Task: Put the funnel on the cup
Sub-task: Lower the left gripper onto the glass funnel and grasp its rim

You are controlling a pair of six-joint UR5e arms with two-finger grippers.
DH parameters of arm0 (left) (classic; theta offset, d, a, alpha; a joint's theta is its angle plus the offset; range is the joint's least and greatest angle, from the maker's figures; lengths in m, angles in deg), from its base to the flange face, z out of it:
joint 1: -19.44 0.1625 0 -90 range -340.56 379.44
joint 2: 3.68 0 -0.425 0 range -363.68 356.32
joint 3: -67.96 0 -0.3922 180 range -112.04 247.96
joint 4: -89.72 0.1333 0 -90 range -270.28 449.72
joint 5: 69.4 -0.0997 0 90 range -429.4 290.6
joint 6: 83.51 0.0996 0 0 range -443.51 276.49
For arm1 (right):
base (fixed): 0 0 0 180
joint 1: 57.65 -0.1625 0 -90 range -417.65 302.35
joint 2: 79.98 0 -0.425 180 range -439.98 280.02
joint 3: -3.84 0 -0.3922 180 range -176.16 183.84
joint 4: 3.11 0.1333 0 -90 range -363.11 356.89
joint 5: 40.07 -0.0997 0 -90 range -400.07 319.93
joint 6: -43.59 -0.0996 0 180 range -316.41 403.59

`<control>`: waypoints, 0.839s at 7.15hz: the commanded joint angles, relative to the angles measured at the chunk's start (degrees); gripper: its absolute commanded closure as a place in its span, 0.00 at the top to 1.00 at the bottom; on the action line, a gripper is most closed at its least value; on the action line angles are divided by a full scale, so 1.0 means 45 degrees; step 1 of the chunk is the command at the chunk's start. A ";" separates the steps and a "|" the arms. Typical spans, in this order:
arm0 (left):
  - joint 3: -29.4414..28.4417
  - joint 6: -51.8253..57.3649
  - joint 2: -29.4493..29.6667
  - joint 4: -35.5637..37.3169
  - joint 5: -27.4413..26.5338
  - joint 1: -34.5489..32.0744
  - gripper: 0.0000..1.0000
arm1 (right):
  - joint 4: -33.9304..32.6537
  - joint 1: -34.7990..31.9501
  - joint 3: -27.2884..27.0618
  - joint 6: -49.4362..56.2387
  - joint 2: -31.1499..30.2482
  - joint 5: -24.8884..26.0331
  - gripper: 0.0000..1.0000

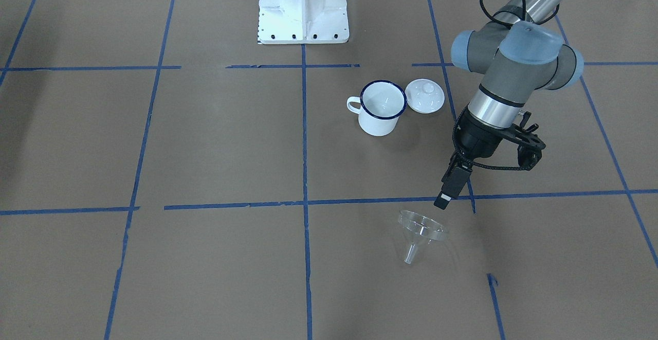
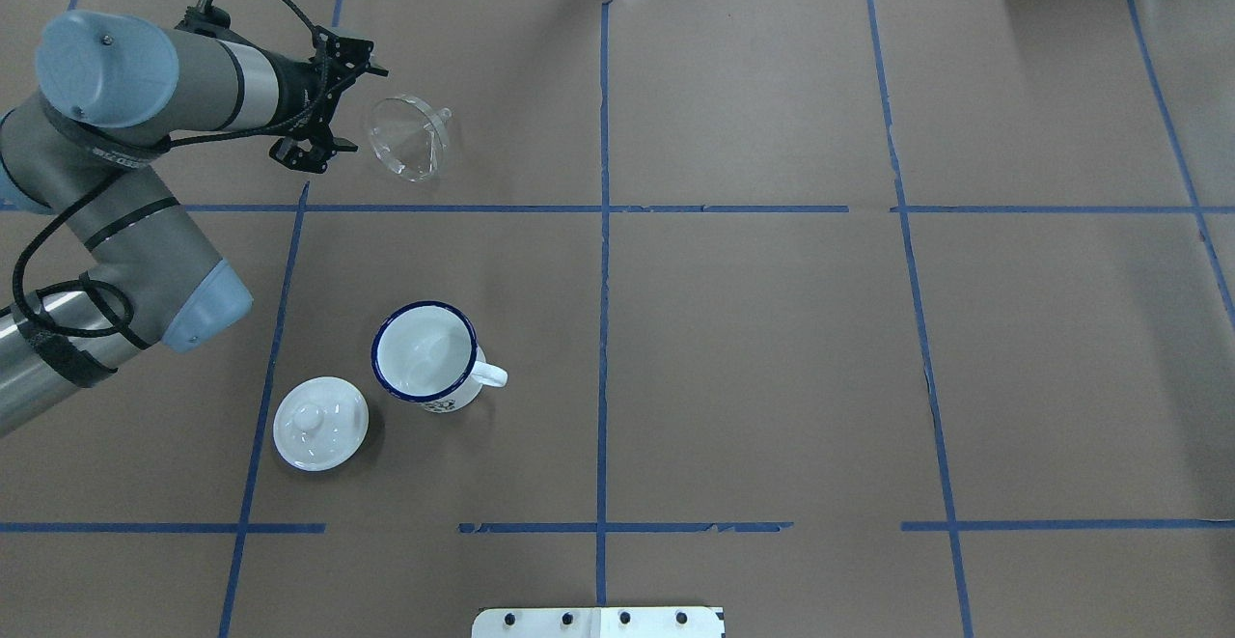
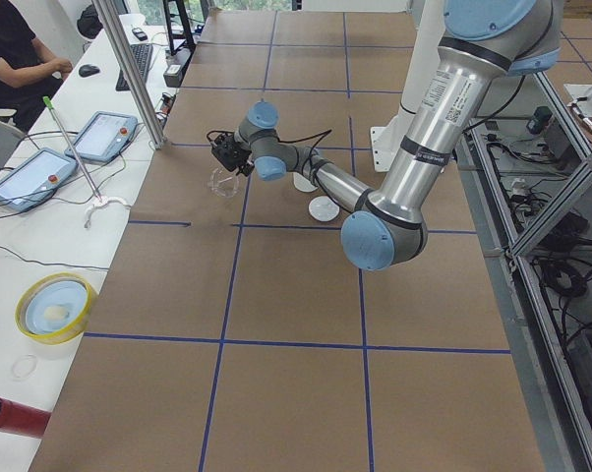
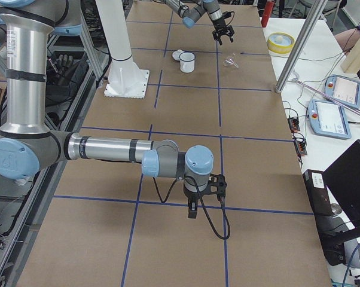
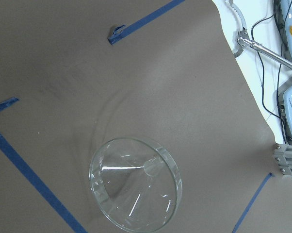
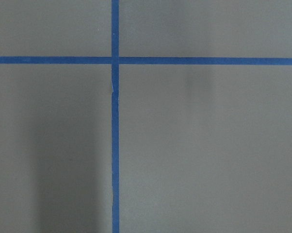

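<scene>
The clear funnel [image 1: 421, 229] lies tipped on its side on the brown paper, far from the robot's base; it also shows in the overhead view [image 2: 408, 139] and low in the left wrist view [image 5: 135, 183]. The white cup [image 1: 383, 106] with a dark blue rim stands upright and empty, nearer the base [image 2: 425, 353]. My left gripper [image 1: 443, 201] hangs just above and beside the funnel's rim, apart from it and empty. It shows edge-on as one dark bar, but it is open. My right gripper [image 4: 192, 214] hangs over bare paper far from both; it is open.
A round white knobbed lid [image 1: 424, 96] lies next to the cup on the side away from its handle [image 2: 320, 423]. The robot's white base plate [image 1: 303, 5] is at the table's near edge. Blue tape lines cross the paper. Operator desks lie beyond the far edge.
</scene>
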 commanded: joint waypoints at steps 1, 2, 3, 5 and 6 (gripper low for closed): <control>-0.0688 -0.2062 0.0027 -0.1422 -0.2048 0.0659 0.97 | 0.0000 0.0000 0.0000 0.0000 0.0000 0.0000 1.00; -0.0750 -0.2086 0.0007 -0.1350 -0.2053 0.0719 0.97 | 0.0000 0.0000 0.0019 0.0000 0.0000 0.0000 1.00; -0.0886 -0.1970 -0.0109 -0.1542 -0.2130 0.0758 0.95 | 0.0000 0.0000 0.0000 0.0000 0.0000 0.0000 1.00; -0.1275 0.0183 -0.0071 -0.2764 -0.2112 0.0759 0.92 | 0.0000 0.0000 0.0019 0.0000 0.0000 0.0000 1.00; -0.1548 0.0470 -0.0090 -0.3219 -0.2112 0.0759 0.92 | 0.0000 0.0000 0.0019 0.0000 0.0000 0.0000 1.00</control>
